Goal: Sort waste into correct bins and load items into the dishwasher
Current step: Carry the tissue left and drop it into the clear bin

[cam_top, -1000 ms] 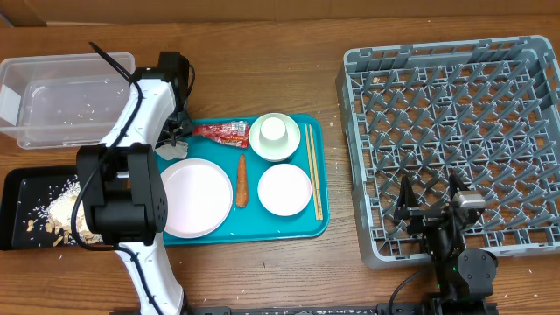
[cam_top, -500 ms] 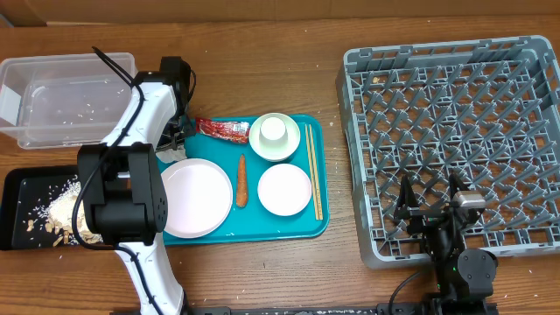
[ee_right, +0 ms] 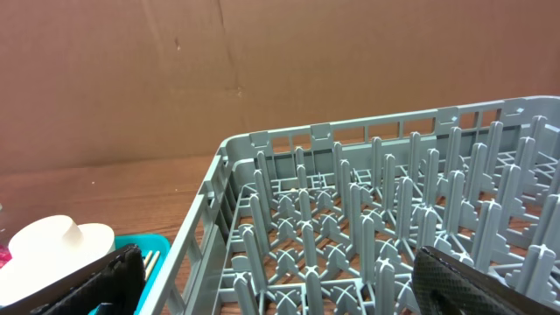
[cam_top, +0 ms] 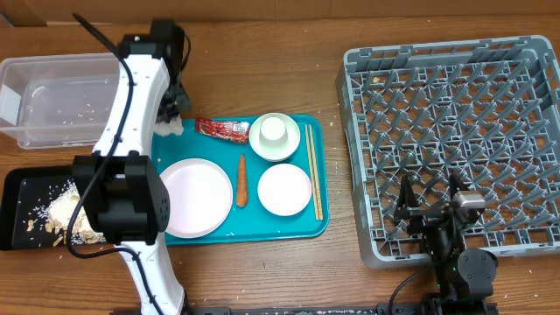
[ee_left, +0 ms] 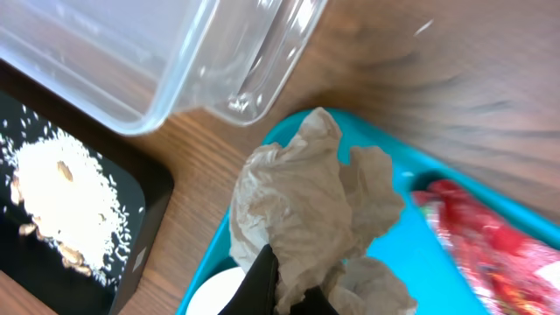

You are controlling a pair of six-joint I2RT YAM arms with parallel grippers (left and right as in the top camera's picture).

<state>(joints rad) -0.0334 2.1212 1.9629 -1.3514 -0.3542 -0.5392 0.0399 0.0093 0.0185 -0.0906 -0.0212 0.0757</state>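
My left gripper (cam_top: 171, 121) is shut on the crumpled white tissue (cam_top: 168, 129) and holds it above the teal tray's back left corner, beside the clear tub (cam_top: 61, 101). In the left wrist view the tissue (ee_left: 306, 197) fills the middle, pinched between my fingers (ee_left: 284, 293), with the tub (ee_left: 131, 52) and the black tray (ee_left: 149, 236) to its left. The red wrapper (cam_top: 223, 130), carrot (cam_top: 241, 180), large plate (cam_top: 194, 198), small plate (cam_top: 284, 189), bowl (cam_top: 262, 147) with the cup (cam_top: 275, 129) and chopsticks (cam_top: 312, 171) lie on the teal tray. My right gripper (cam_top: 433, 206) is open over the grey rack (cam_top: 455, 114).
The teal tray (cam_top: 262, 229) sits mid-table. The black tray (cam_top: 22, 188) at front left holds pale shells and crumbs (cam_top: 61, 214). The clear tub holds a few crumbs. The right wrist view shows the rack's pegs (ee_right: 367, 219) and the cup (ee_right: 52, 245).
My left gripper has lifted the tissue off the teal tray and moved it back, toward the clear tub. The right arm has not moved.
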